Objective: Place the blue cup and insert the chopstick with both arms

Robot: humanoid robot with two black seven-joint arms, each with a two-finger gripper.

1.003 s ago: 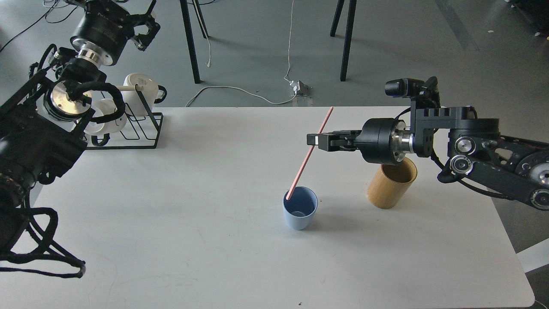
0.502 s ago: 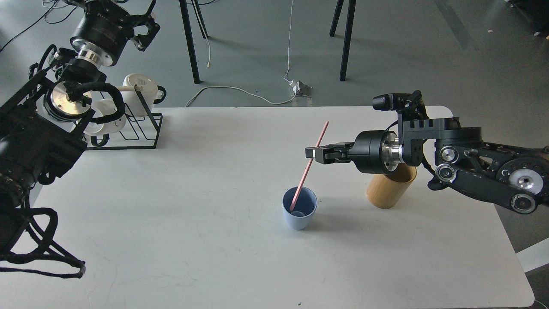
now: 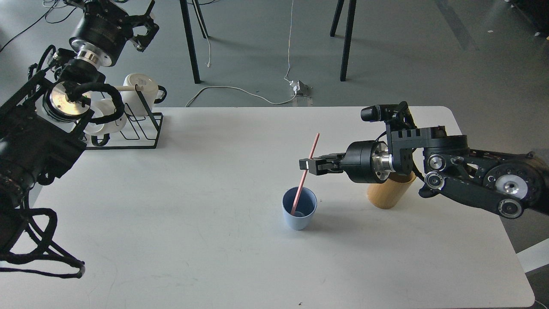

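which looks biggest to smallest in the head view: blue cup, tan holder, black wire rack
1. black wire rack, though the left arm hides part of it and it sits farther off
2. tan holder, partly hidden behind the right arm
3. blue cup, close to the holder in width but shorter

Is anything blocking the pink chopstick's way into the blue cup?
Nothing visible does. The right claw grips the chopstick, whose lower end is already inside the blue cup. The tan holder stands apart, to the right.
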